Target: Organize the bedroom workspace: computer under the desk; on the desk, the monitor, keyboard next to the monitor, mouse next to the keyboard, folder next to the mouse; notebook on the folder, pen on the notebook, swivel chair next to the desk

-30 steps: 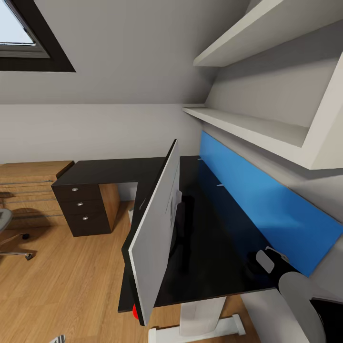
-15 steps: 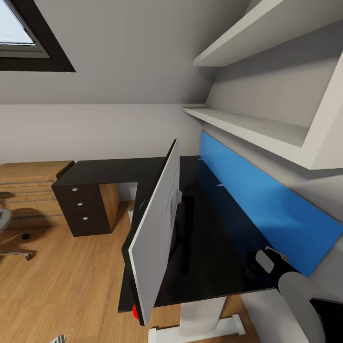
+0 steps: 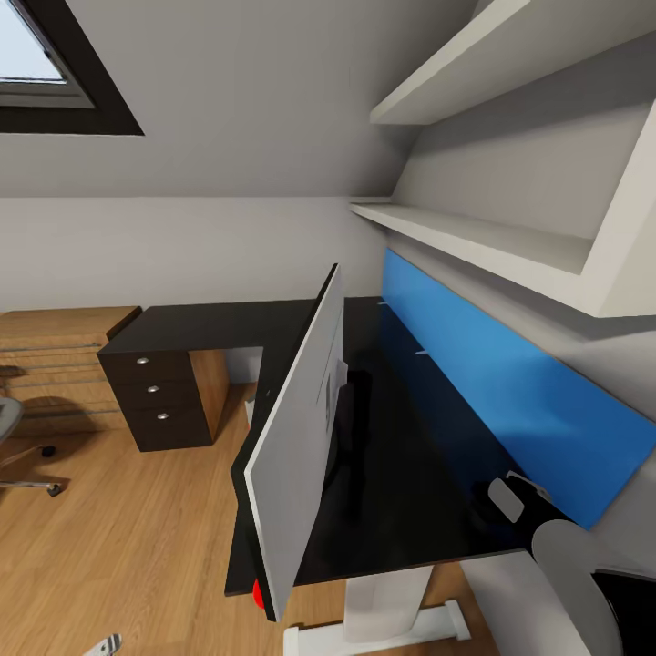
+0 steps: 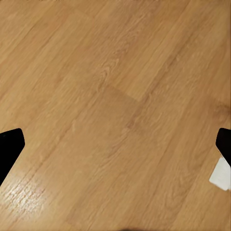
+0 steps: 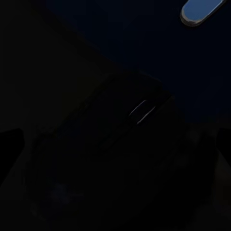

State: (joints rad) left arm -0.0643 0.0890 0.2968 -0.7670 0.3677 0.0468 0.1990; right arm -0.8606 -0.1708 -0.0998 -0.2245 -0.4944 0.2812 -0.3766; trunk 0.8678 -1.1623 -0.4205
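Monitor (image 3: pixel 296 456) first: one wide flat screen, seen edge-on from behind, its light grey back smooth and matte, standing on the near stretch of the desk (image 3: pixel 410 474) with its thin stand beside a dark reflection in the desktop. One small red mark (image 3: pixel 259 595) peeks from below the desk edge at the monitor's lower corner; what it belongs to cannot be told. One desk, L-shaped, its top glossy black and mirror-like, rests on a white leg with a flat white foot (image 3: pixel 383 629). At its right near end sits the right gripper (image 3: pixel 510 499), pale grey and rounded, low over the desktop; its wrist picture is almost wholly dark, showing a dim rounded black shape (image 5: pixel 120 154), so whether the fingers are closed or apart cannot be told. The left gripper (image 4: pixel 115 159) shows two black fingertips (image 4: pixel 9 144) spread wide apart, grasping nothing, over warm wood-grain floor planks (image 4: pixel 106 96).

Along the wall behind the desk runs one bright blue panel (image 3: pixel 492 392), flat and rectangular. Above it hang two plain white shelves (image 3: pixel 474 241). Farther off, the desk's short wing carries three dark drawers (image 3: pixel 150 390), each with one round silver knob, flanked by a wood-coloured side. At the far left edge, part of one swivel chair (image 3: pixel 14 446) shows grey seat and chrome legs, well apart from the desk, before a light wooden low cabinet (image 3: pixel 55 364). One dark-framed skylight (image 3: pixel 55 73) sits in the sloped ceiling.
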